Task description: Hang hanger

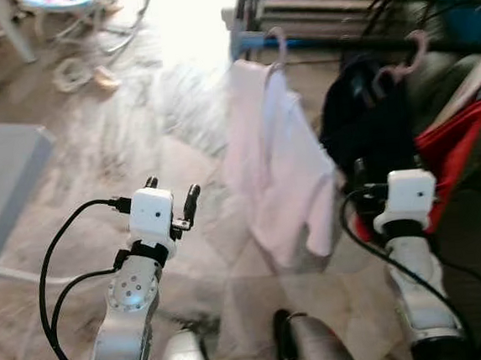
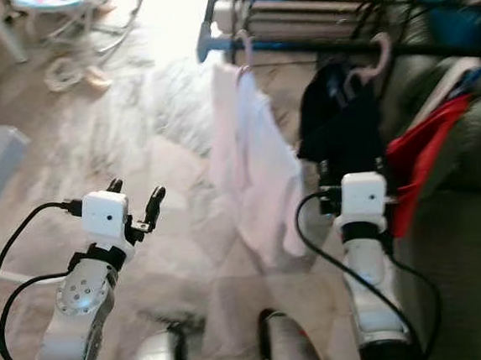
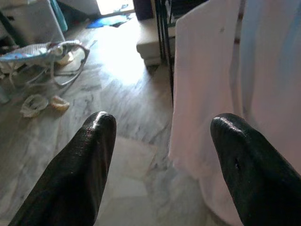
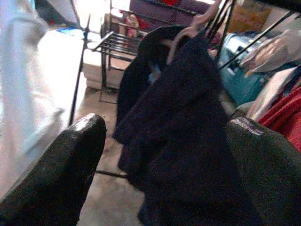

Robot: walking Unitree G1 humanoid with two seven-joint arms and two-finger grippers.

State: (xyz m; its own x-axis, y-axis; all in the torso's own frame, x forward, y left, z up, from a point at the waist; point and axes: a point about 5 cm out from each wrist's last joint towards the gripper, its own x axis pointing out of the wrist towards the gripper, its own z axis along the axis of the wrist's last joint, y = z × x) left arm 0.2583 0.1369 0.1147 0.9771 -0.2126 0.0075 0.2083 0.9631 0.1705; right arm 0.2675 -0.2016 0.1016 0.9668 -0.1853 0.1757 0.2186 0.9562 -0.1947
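Observation:
A white shirt hangs on a pink hanger from the dark rail of a clothes rack. Beside it, a dark garment hangs on a second pink hanger. My left gripper is raised over the floor, left of the shirt and apart from it. It is open, with nothing between its fingers. My right gripper is open and empty, close in front of the dark garment.
A red garment lies over a green sofa at the right. A grey table corner juts in at the left. A baby bouncer and small items sit on the marble floor beyond.

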